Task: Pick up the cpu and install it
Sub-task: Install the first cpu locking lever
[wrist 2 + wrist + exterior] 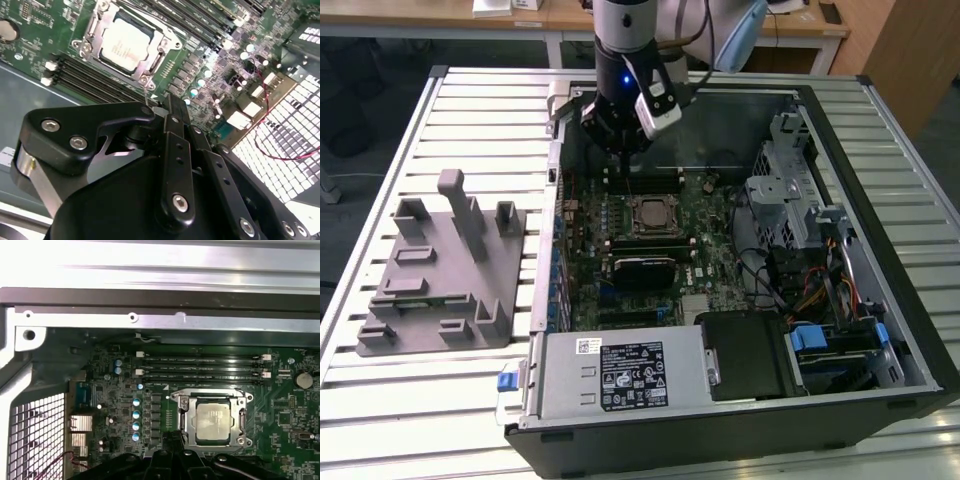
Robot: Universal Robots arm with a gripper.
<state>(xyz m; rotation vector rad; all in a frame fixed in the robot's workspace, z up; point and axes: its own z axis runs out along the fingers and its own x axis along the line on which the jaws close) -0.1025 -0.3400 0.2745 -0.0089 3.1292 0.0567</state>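
Note:
The cpu (650,215), a pale silver square chip, lies flat in its metal-framed socket on the green motherboard (590,215) inside the open computer case. In both wrist views the cpu (125,42) (214,421) sits level inside the socket frame. My gripper (623,150) hangs above the board's far part, over the memory slots and a little beyond the socket, apart from the chip. In the second wrist view the black fingertips (170,102) stand together with nothing between them. In the first wrist view the gripper (175,437) shows beside the socket.
A grey plastic tray (440,270) with upright blocks lies on the slatted table at the exterior view's left. Inside the case are the power supply (620,375), a metal drive cage (790,190), cables and dark memory slots (200,367). The case wall (160,300) rims the board.

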